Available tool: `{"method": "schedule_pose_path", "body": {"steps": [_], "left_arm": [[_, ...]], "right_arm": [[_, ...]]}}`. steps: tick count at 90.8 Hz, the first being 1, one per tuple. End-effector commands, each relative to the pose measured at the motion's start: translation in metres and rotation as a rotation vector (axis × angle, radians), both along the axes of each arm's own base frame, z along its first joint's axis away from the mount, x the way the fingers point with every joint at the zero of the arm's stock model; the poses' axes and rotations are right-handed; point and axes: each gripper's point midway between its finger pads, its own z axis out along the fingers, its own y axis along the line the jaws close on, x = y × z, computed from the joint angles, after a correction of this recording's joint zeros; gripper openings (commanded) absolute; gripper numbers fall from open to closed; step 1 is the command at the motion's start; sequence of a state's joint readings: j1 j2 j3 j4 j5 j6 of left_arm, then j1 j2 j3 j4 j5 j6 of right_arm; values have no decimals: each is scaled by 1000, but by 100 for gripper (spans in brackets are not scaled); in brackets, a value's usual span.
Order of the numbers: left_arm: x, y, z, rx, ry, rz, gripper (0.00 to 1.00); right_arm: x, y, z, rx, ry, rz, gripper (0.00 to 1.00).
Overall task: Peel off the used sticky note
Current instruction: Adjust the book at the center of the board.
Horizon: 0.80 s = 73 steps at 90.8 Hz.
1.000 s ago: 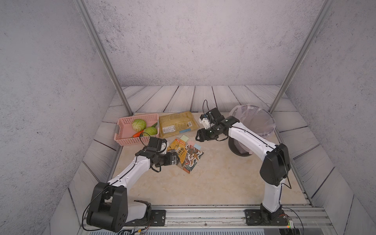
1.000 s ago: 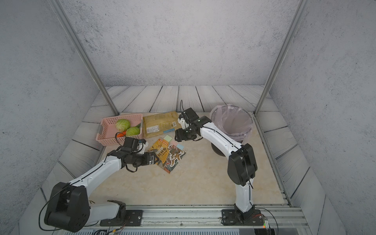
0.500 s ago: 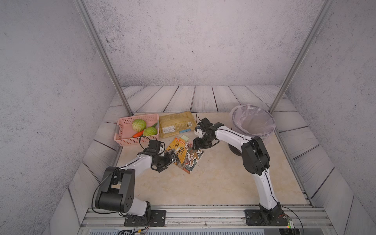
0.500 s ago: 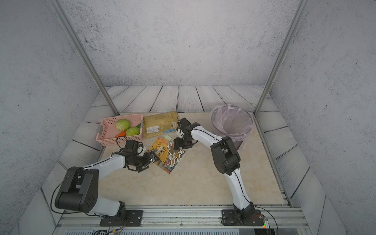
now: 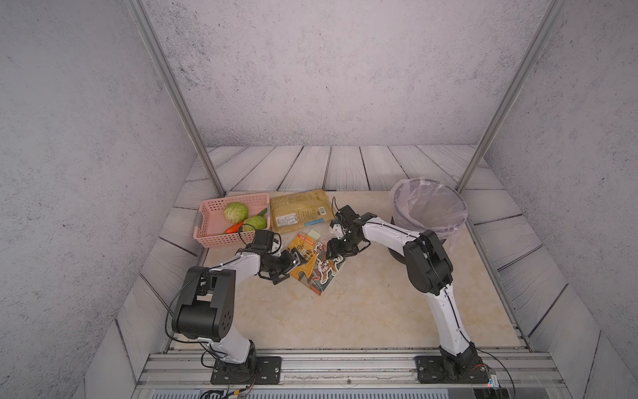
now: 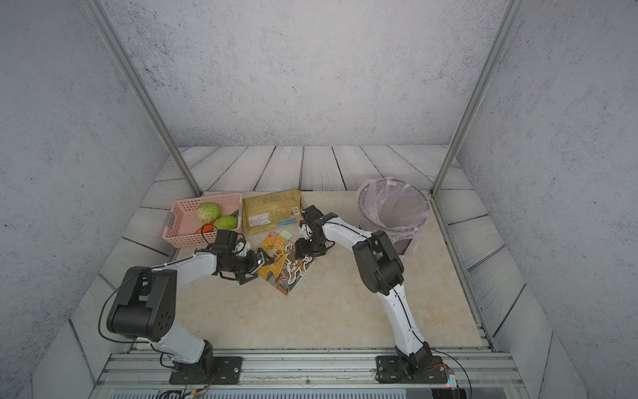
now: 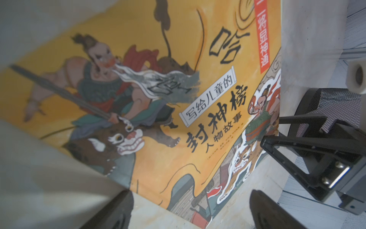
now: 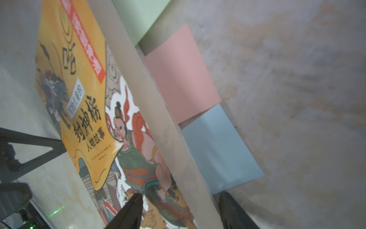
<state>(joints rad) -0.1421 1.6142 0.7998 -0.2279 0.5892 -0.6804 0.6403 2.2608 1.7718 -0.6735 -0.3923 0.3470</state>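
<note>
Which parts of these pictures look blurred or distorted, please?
Left wrist view: the book is sharp at its title, blurred beyond it; right wrist view: the pink sticky note and blue sticky note look soft; both top views: the frame posts splay outward, wide-angle distortion.

i've got open table [image 5: 362, 311] on the near side of the book [image 5: 316, 276]. basket [image 5: 221, 241], yellow packet [image 5: 298, 207] and bin [image 5: 431, 226] crowd the back.

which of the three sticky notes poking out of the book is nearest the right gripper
The blue sticky note, the end one by the right gripper. The pink note sits in the middle; the green note is farthest.
</note>
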Motion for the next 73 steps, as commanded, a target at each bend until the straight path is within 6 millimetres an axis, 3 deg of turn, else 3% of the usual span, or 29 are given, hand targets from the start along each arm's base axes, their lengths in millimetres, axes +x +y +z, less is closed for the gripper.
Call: {"method": "schedule_pose_path", "body": {"steps": [1,21,41,62,73], "left_arm": [[-15,15,-29,70,114,31,98],[-2,14,-33,80,130,25,98],[7,2,-43,72,175,-23,98],[7,-39,-40,41,195,-157,98],[7,-51,-40,37,212,-202,98]], "right_arm": [[-19,-15,-22,-52,58,-8,64],[-44,-30,-18,-32,79,-50,59],[-82,-42,-18,-12,96,-78,57],[-119,-49,-22,-29,108,-90,56],[-132,-51,-19,-54,91,-75,56]]}}
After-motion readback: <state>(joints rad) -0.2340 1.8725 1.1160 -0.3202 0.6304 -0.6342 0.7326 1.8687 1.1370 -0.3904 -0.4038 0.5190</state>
